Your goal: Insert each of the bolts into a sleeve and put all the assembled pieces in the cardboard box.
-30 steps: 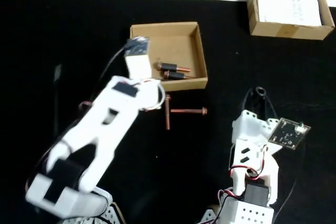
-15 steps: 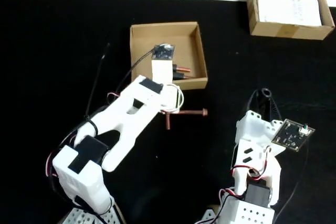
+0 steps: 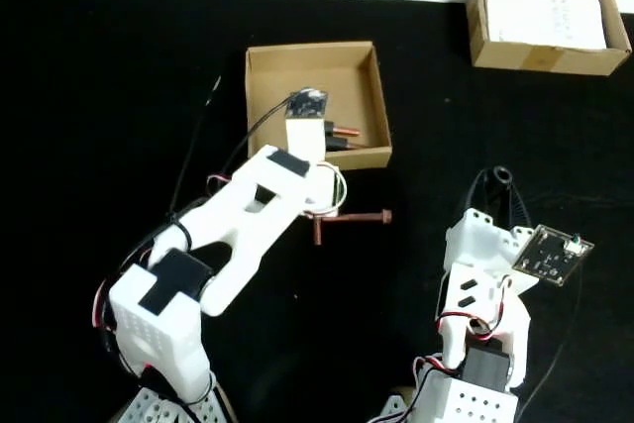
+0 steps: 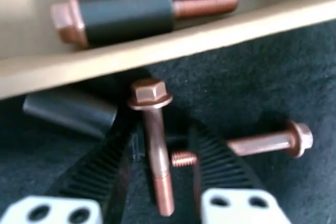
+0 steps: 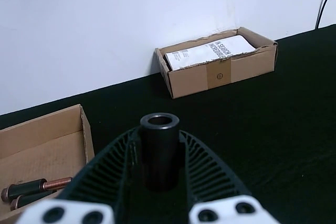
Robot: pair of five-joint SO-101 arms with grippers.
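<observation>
My left gripper (image 4: 164, 129) is open, low over the black cloth just outside the cardboard box's front wall (image 4: 210, 35). A copper bolt (image 4: 152, 135) lies between its fingers, head toward the box. A second bolt (image 4: 268, 142) lies crosswise beside it, and a loose black sleeve (image 4: 71, 111) rests against the wall. Two assembled pieces (image 4: 126, 13) lie inside the box (image 3: 312, 48). My right gripper (image 5: 159, 135) is shut on an upright black sleeve (image 5: 159, 150), held at the lower right (image 3: 500, 177) apart from the box.
A second cardboard box (image 3: 545, 22) holding a printed paper stands at the back right. The left arm (image 3: 248, 225) stretches diagonally across the table's middle. A dark cable (image 3: 193, 156) runs to its left. Black cloth covers the table.
The left arm swung right, from the box's left corner to its front wall over the loose bolts. The right arm shifted slightly, still holding its sleeve.
</observation>
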